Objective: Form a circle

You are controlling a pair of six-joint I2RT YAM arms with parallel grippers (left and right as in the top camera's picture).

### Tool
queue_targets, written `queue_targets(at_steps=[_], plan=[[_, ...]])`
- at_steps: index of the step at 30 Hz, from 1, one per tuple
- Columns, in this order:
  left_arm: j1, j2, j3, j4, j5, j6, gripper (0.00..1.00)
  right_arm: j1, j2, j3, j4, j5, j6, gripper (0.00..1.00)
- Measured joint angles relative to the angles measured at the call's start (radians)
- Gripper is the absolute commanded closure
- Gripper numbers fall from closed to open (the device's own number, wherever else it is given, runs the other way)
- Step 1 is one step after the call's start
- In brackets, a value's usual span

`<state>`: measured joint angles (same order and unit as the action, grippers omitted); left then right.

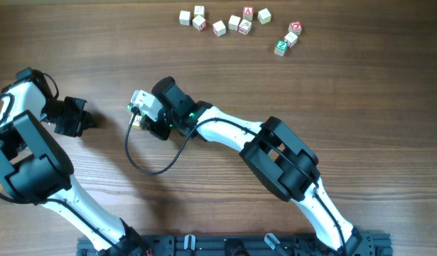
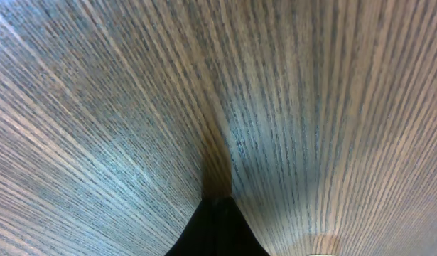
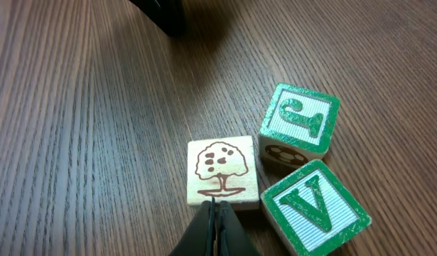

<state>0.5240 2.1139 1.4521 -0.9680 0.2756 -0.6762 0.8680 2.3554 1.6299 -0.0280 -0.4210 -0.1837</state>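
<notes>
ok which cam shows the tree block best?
Right wrist: the tree block lies face-up at the tips of the shut right gripper, beside two green-lettered cubes. Overhead: can't pick it out under that wrist. Left wrist: just table wood.

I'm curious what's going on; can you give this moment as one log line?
left gripper: shut | right gripper: shut, at tree cube | green cubes: two, beside it

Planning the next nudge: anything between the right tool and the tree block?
Nothing visible. The shut right tool sits at the near edge of the tree block. The green V block and the other green block lie beside it, outside that gap.
</notes>
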Motion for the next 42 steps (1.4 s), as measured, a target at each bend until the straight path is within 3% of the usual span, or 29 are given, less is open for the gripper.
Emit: queue_targets(at_steps=[42], plan=[[0.000, 0.000, 0.000, 0.000, 0.002, 0.000, 0.96, 0.000, 0.000, 0.000, 0.003, 0.000, 0.015, 0.96]])
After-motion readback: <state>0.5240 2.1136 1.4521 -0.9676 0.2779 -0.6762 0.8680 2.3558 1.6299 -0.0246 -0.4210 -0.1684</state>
